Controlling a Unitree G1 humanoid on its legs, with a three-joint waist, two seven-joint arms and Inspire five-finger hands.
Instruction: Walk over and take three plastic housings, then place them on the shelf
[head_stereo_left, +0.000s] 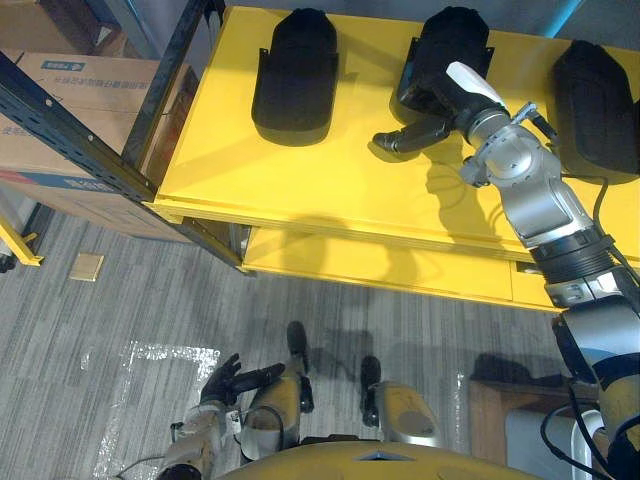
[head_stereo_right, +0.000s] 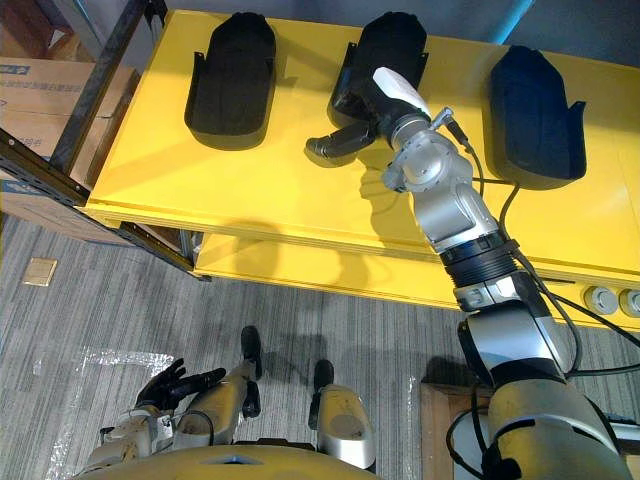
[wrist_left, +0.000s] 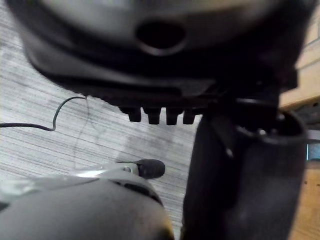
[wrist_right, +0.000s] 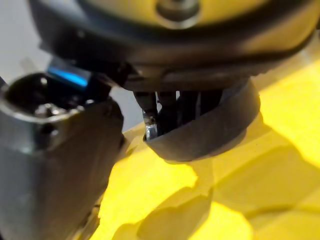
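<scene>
The right hand (head_stereo_left: 440, 126) is opening at the near rim of the middle housing (head_stereo_left: 450, 45): its fingers (wrist_right: 150, 112) hook behind the rim and the white-covered thumb lies above it. This housing is a black, glossy, curved plastic shell. It lies on the yellow shelf (head_stereo_left: 330, 185) between the left housing (head_stereo_left: 293, 75) and the right housing (head_stereo_left: 597, 95). The left hand (head_stereo_left: 222, 382) hangs low above the floor with relaxed fingers.

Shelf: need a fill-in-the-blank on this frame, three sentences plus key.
The yellow shelf carries ___ black housings. The right robot hand is at the ___ one. The left robot hand, open, hangs low and holds ___.
Missing: three; middle; nothing.
</scene>
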